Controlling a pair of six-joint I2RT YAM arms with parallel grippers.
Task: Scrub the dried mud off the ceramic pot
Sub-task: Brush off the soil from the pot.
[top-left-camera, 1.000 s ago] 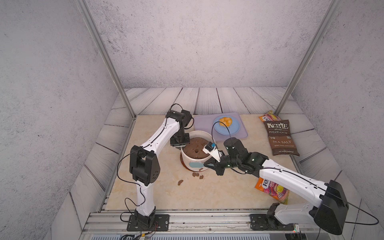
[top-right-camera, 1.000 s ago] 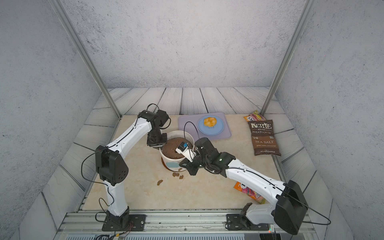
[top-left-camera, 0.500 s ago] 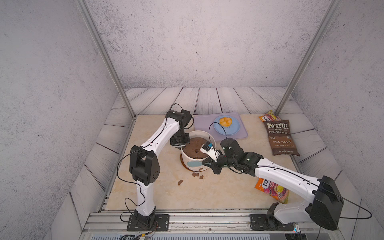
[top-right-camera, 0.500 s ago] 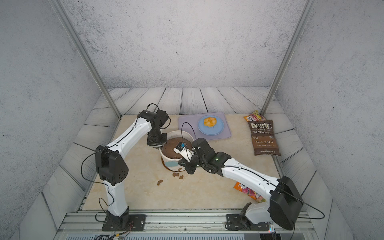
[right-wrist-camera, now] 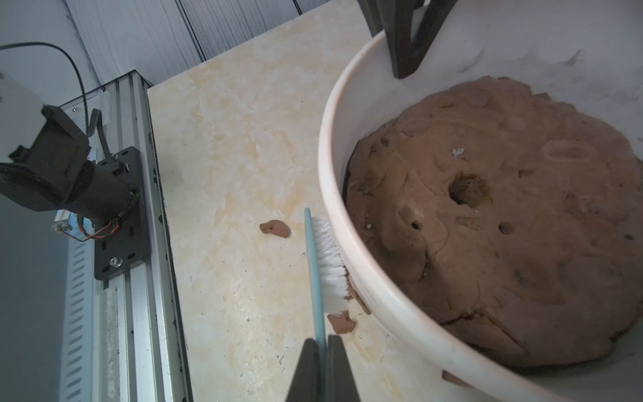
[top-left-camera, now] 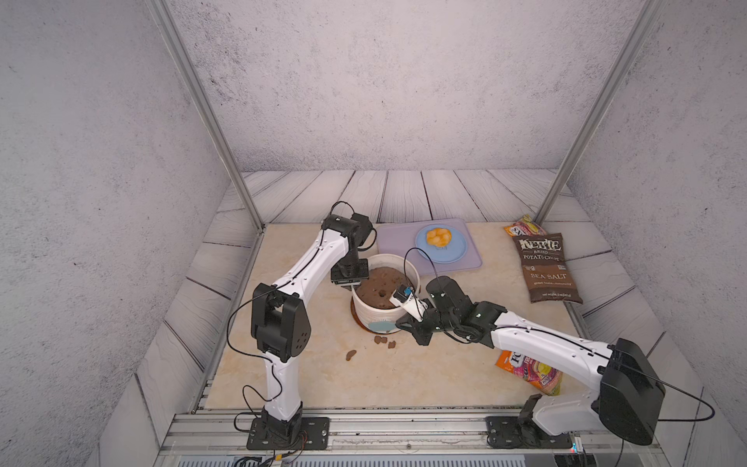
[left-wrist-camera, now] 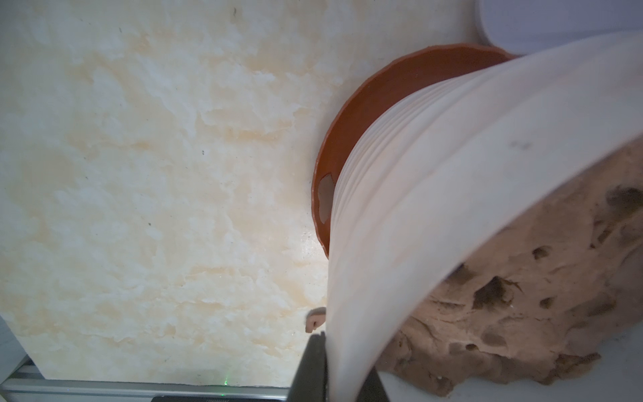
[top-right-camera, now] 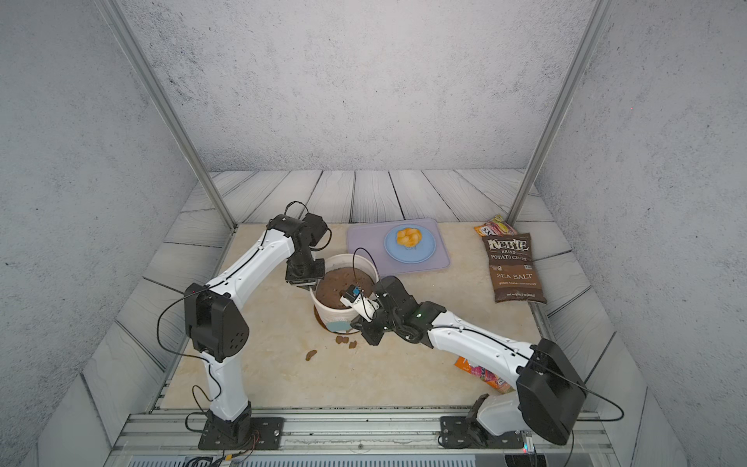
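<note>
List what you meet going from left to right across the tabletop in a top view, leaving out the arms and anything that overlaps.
ceramic pot → blue plate → Kettle chips bag

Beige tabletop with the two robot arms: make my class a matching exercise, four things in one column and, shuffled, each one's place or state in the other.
Things
1. cream-white ribbed ceramic pot
2. round blue plate
3. teal-handled, white-bristled brush
4. dark-brown dried mud flakes

Places or states
A. gripped in the right pincer
B. loose on the beige tabletop
C. standing on a rust-brown saucer
D. on the lilac mat, carrying orange food

Pairs: 1-C, 2-D, 3-A, 4-B
</note>
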